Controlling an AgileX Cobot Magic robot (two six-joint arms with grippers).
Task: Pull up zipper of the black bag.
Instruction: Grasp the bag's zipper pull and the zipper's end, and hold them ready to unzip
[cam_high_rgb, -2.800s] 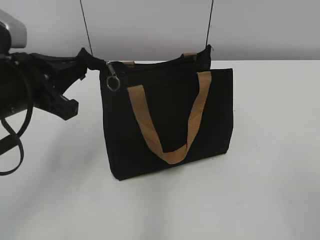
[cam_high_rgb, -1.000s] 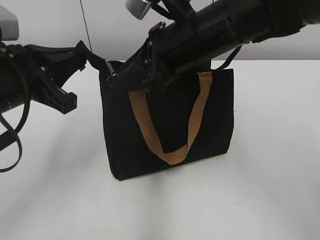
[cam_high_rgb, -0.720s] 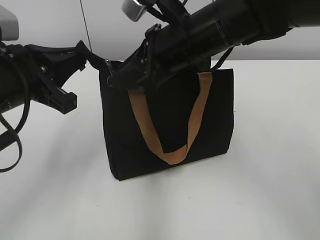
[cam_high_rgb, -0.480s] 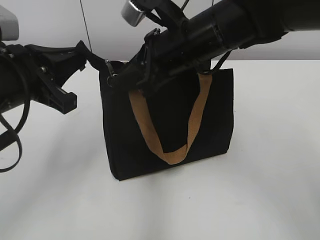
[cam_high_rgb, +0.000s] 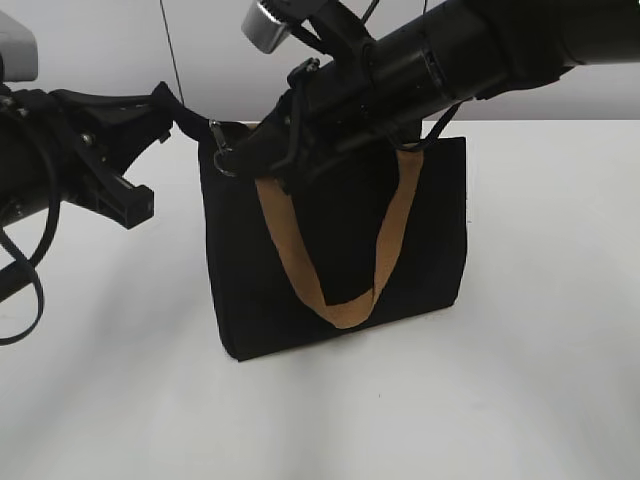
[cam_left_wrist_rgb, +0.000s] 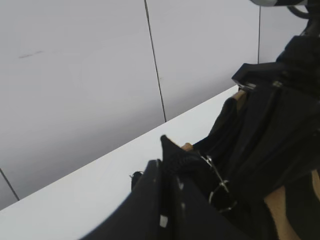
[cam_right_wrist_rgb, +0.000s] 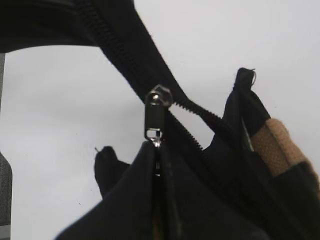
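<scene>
The black fabric bag (cam_high_rgb: 340, 250) is braced at its corner by the left pincer (cam_high_rgb: 172, 112), clamped; the right pincer (cam_right_wrist_rgb: 156, 165) is clamped on the silver zipper pull (cam_right_wrist_rgb: 156, 116), for sliding.

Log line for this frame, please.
left gripper: shut on black bag corner | right gripper: shut on zipper pull | bag upright

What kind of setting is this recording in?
Probably a lab test bench: a bare white table, a plain grey panelled wall, and just one bag staged between two arms.
</scene>
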